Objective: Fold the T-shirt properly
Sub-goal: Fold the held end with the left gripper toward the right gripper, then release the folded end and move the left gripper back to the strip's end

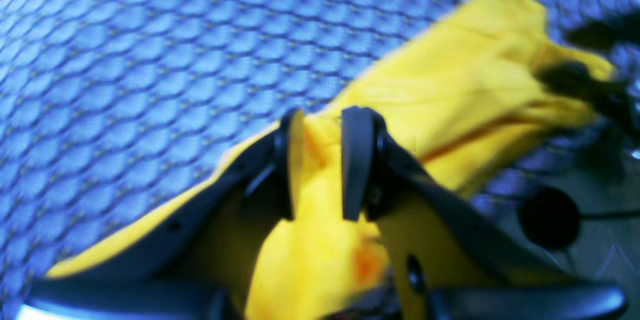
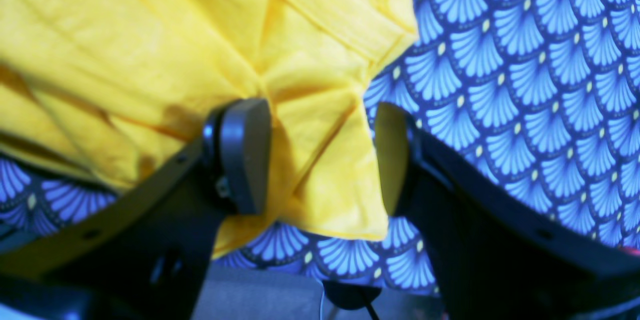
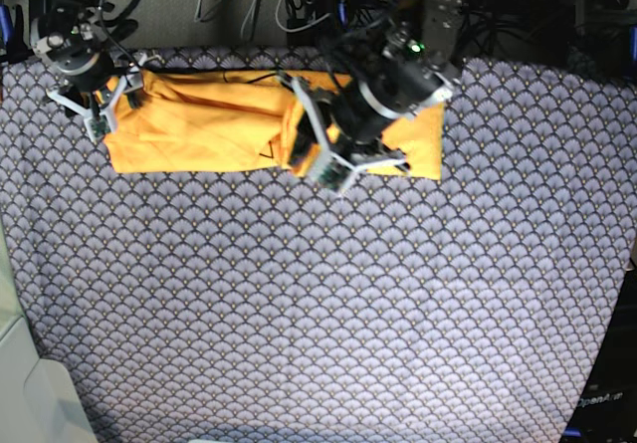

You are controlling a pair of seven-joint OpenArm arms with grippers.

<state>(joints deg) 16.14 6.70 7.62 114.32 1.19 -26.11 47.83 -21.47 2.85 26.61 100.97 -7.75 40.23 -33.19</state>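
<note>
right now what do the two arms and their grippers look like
Both grippers are matte black with two flat, rounded-tip finger pads on angled black brackets: left gripper, right gripper. From the base view each arm has black cylindrical joints with silver-grey rings, black cables trailing behind, and a small green circuit board near the wrist.

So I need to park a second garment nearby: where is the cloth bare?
Bare: the whole patterned cloth in front of the T-shirt, from its long edge down to the near edge. Crowded: the far strip, where the shirt lies with the left gripper mid-shirt and the right gripper at its end.
</note>
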